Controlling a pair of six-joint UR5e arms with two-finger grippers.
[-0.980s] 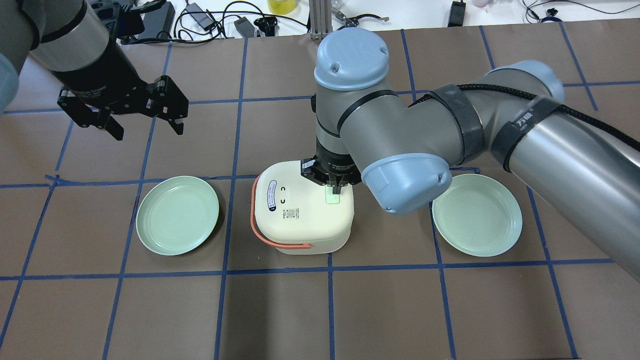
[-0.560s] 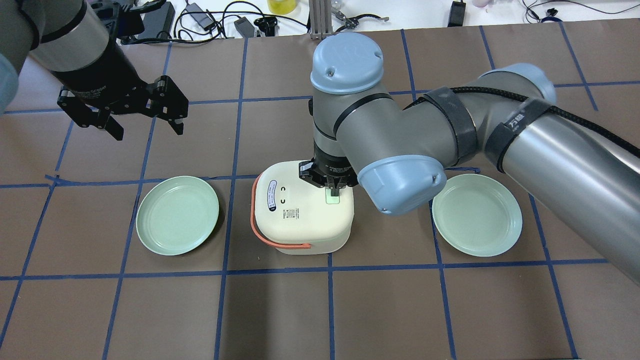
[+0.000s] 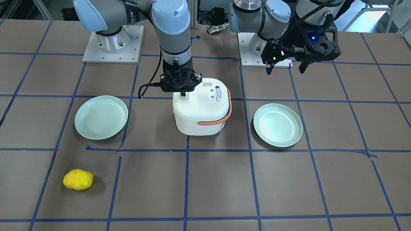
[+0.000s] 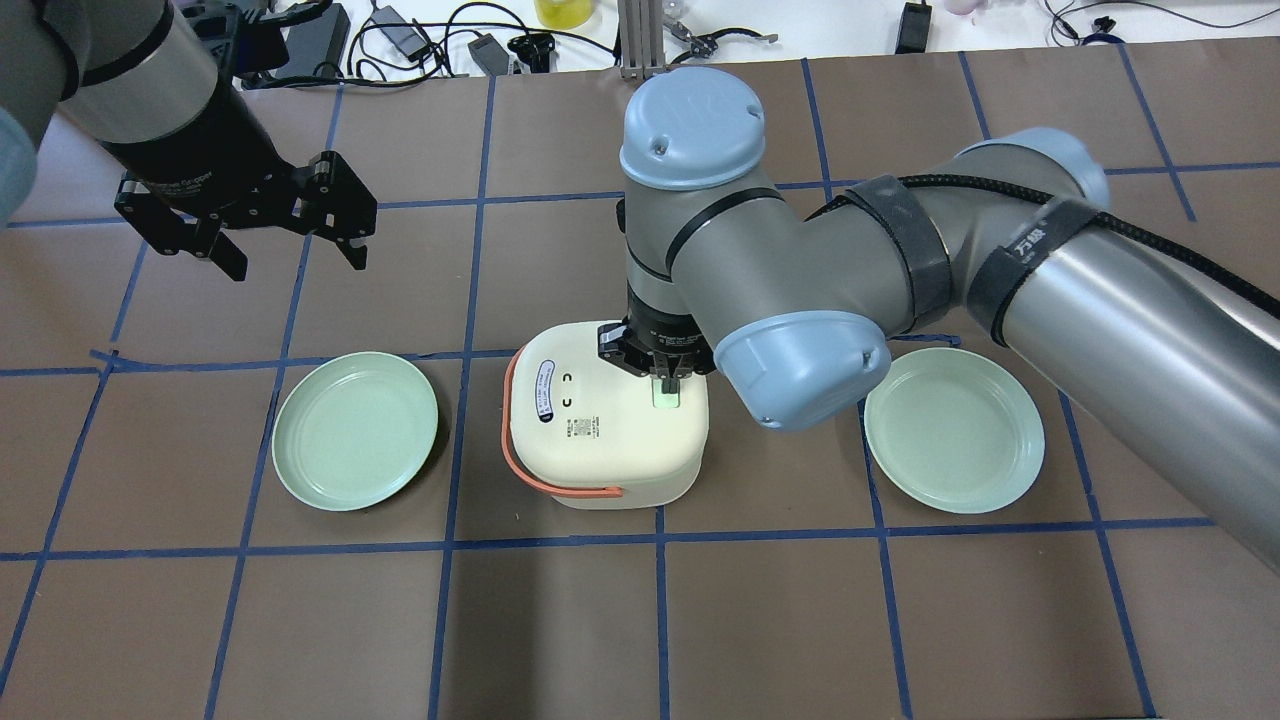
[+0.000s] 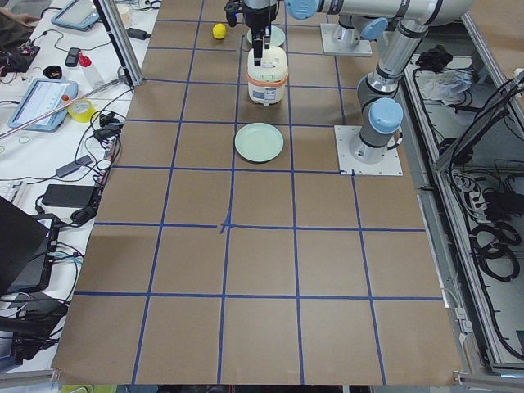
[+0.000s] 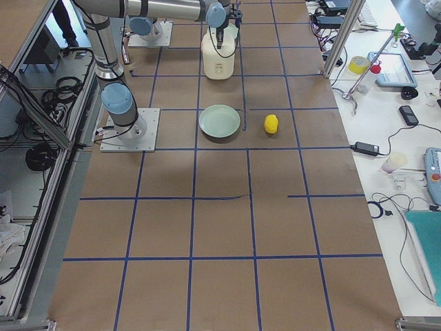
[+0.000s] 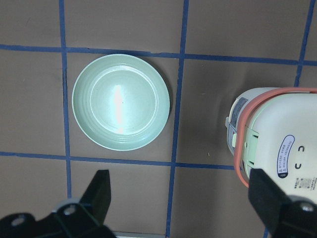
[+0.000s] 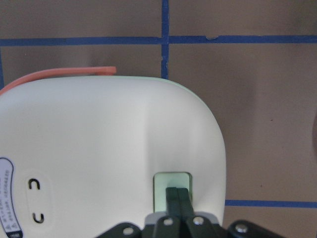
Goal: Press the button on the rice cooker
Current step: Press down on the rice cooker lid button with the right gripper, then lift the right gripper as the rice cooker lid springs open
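Cream rice cooker (image 4: pixel 600 430) upright on the brown gridded table (image 4: pixel 760 620), orange handle (image 4: pixel 515 455) folded down round its body. Small pale button (image 8: pixel 172 179) on the cooker's lid, close to the lid edge on the robot's right. Right gripper (image 8: pixel 177 192) straight above the cooker, pointing down, fingers pressed together with nothing between them, tips over the nearer half of the button and seemingly resting on it; actual contact hard to confirm. Left gripper (image 4: pixel 297 260) well apart from the cooker on the robot's left, raised above the table, jaws spread wide, empty. One green plate (image 4: pixel 355 430) near the cooker on its left, a second green plate (image 4: pixel 953 430) near it on its right, neither touching it. Yellow lump (image 3: pixel 78 179) well apart from the cooker, beyond the second plate towards the operators' side.
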